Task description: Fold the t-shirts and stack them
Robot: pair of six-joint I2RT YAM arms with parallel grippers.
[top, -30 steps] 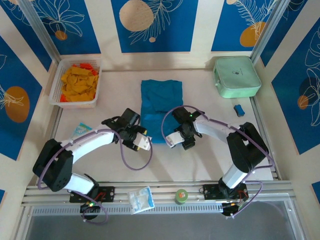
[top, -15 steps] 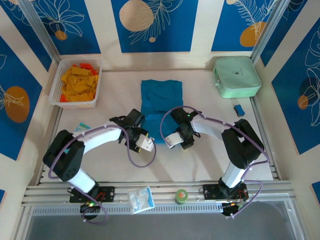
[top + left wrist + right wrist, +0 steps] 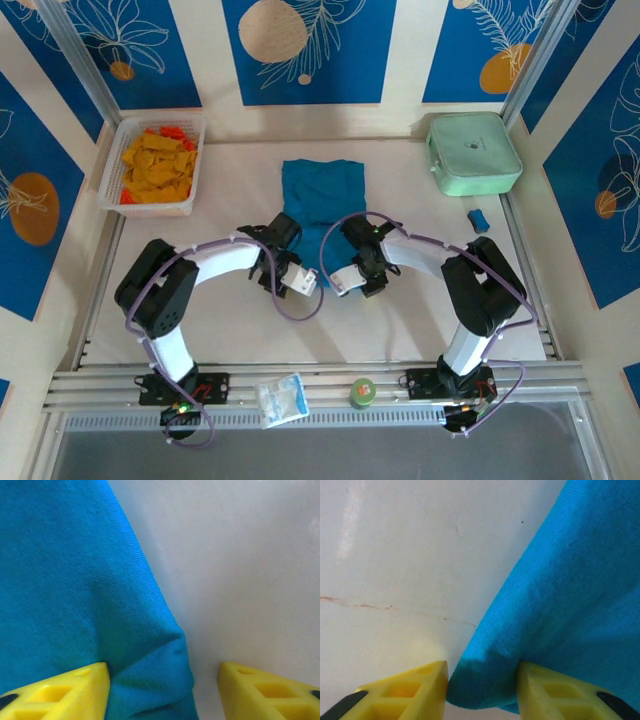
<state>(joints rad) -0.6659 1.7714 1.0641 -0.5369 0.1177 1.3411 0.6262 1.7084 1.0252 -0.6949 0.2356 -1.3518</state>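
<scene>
A teal-blue t-shirt (image 3: 322,195) lies folded into a tall rectangle at the middle of the table. My left gripper (image 3: 303,283) is at its near left corner and my right gripper (image 3: 345,278) at its near right corner. In the left wrist view the t-shirt (image 3: 75,590) has its corner between the open jaws of the left gripper (image 3: 164,680). The cloth touches the left finger (image 3: 60,695) and stands apart from the right one. In the right wrist view the t-shirt (image 3: 570,595) has its corner bunched between the fingers of the right gripper (image 3: 482,680), whose jaws are still apart.
A white basket (image 3: 112,172) of orange and yellow cloth stands at the back left. A mint-green case (image 3: 473,152) sits at the back right, with a small blue object (image 3: 479,220) in front of it. On the front rail lie a clear packet (image 3: 281,397) and a green round thing (image 3: 362,391).
My left gripper has moved right to the t-shirt's near left corner. Both grippers have narrowed their jaws around the cloth. The right arm has barely moved.
</scene>
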